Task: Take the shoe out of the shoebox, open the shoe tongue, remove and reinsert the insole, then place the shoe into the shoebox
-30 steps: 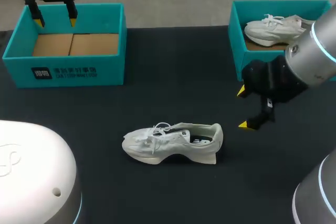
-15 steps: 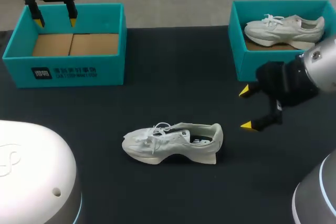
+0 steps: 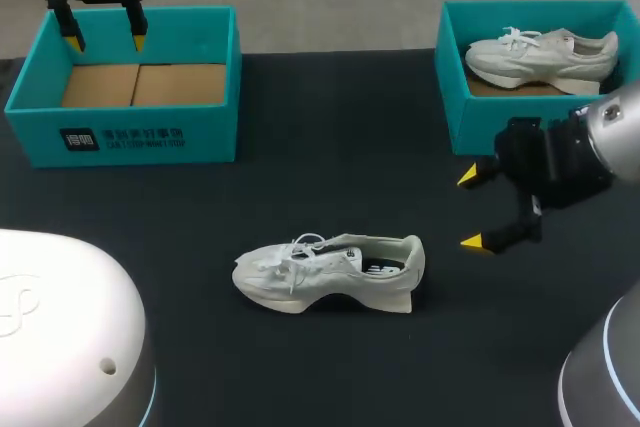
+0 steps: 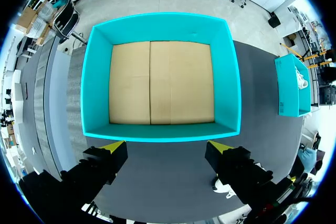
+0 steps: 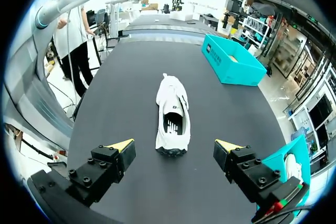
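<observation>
My right tool (image 3: 470, 209) has slid a little toward 3 o'clock, away from the shoe (image 3: 330, 272), uncovering the second shoe (image 3: 540, 57) in the right shoebox (image 3: 452, 97). Its fingers stand wide, gripping nothing. The shoe rests on its sole on the bench (image 3: 330, 147), toe to 9 o'clock, at my right tool's 9. My left tool (image 3: 104, 42), also wide, hangs over the left shoebox (image 3: 120, 137) at the shoe's 11 o'clock.

Robotics lab: two robot arms (image 3: 612, 132) at a black table (image 3: 330, 147).
</observation>
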`<state>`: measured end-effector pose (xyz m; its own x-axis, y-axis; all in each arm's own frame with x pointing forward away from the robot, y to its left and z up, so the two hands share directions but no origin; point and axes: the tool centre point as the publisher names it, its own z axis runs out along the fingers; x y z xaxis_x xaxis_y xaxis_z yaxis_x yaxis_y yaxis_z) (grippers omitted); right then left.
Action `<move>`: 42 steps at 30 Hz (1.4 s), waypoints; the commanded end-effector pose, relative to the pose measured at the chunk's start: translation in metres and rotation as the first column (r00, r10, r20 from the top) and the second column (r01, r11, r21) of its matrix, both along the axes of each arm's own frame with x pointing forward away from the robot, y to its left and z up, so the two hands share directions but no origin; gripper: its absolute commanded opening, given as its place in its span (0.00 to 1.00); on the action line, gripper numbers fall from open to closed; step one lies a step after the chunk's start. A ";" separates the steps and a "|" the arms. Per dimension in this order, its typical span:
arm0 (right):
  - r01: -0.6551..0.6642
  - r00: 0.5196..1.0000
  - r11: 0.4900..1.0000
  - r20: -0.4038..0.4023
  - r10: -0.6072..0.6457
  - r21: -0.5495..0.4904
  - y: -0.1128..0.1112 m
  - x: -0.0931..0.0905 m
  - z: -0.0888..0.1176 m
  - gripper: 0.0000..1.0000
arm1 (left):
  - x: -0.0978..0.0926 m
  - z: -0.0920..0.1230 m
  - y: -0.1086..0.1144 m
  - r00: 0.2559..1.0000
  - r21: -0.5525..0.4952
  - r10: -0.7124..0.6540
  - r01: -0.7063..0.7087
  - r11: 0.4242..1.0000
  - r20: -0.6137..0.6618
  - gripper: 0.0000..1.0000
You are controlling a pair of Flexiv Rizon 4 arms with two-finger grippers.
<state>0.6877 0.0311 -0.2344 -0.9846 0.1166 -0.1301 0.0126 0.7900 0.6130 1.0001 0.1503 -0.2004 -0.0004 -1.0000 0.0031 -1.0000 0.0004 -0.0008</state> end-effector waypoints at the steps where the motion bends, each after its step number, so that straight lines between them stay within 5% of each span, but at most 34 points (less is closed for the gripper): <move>1: 0.001 1.000 1.000 0.001 -0.001 0.000 0.000 0.000 0.000 1.00 | 0.000 0.000 0.000 1.000 0.001 0.000 0.000 1.000 -0.001 1.00; 17: -0.005 0.991 0.989 0.132 -0.014 0.146 0.011 0.003 -0.036 1.00 | 0.000 0.000 0.000 1.000 0.001 0.000 0.000 1.000 -0.001 1.00; 42: 0.001 1.000 0.974 0.016 -0.005 0.225 0.028 0.009 -0.117 1.00 | 0.000 0.000 0.000 1.000 0.001 0.000 0.000 1.000 -0.001 1.00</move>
